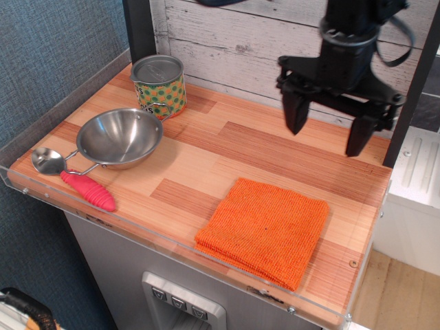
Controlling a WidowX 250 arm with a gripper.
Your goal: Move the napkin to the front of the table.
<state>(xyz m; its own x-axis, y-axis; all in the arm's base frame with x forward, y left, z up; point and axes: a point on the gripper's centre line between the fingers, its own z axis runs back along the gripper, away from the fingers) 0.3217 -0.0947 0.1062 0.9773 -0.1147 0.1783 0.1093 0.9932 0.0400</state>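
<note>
The bright orange napkin (265,230) lies flat and folded at the front right of the wooden table (227,155), close to the clear acrylic rim. My black gripper (327,133) hangs open high above the table's back right, well clear of the napkin, with nothing between its two fingers.
A steel bowl (119,137) sits at the left, with a spoon with a pink handle (75,180) in front of it. A dotted green-and-orange can (159,86) stands at the back left. A white plank wall runs behind, and a black post (412,89) rises at the right.
</note>
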